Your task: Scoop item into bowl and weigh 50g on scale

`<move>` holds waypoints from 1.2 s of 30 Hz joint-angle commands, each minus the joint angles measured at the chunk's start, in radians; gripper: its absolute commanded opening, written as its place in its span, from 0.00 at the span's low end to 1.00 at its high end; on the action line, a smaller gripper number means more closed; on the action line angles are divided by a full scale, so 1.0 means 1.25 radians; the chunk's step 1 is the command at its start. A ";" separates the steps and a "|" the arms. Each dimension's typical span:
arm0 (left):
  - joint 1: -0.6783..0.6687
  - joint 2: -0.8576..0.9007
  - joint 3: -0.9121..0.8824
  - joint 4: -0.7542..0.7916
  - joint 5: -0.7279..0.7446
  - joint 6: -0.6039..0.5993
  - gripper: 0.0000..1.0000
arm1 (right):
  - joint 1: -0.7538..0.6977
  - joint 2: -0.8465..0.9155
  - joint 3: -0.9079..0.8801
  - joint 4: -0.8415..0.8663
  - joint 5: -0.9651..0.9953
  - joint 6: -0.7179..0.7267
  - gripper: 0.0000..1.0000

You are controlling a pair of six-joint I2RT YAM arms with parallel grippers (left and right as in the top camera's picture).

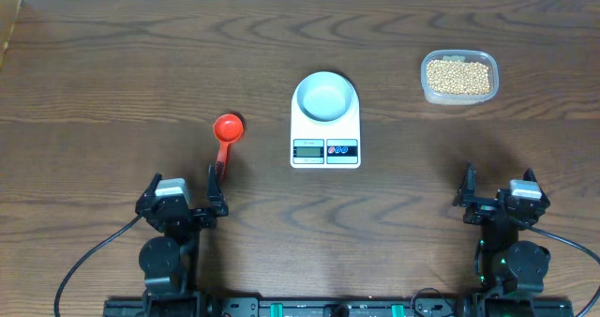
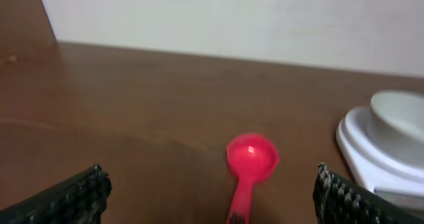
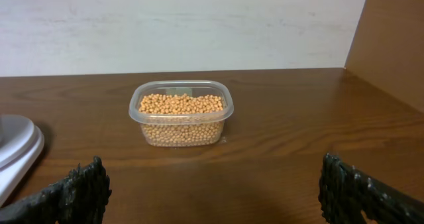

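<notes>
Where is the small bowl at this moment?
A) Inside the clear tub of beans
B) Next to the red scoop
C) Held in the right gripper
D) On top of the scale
D: in the overhead view the bowl sits on the scale.

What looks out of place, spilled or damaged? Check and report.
Nothing stands out. The beans are all in the tub, none spilled. The bowl sits squarely on the scale, the red scoop lies flat on the table, and the left pincer and right pincer are open and empty.
</notes>
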 commanded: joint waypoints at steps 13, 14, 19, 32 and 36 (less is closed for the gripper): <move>-0.002 0.522 0.398 -0.130 0.039 0.104 1.00 | 0.005 -0.005 -0.001 -0.001 0.010 0.012 0.99; -0.002 0.576 0.439 -0.158 0.043 0.104 1.00 | 0.005 -0.005 -0.001 -0.001 0.010 0.012 0.99; -0.002 0.762 0.587 -0.262 0.049 0.123 1.00 | 0.005 -0.005 -0.001 -0.001 0.010 0.012 0.99; -0.001 1.086 0.885 -0.513 0.048 0.128 1.00 | 0.005 -0.005 -0.001 -0.001 0.010 0.012 0.99; -0.001 1.147 0.926 -0.547 0.048 0.127 1.00 | 0.005 -0.005 -0.001 -0.001 0.010 0.011 0.99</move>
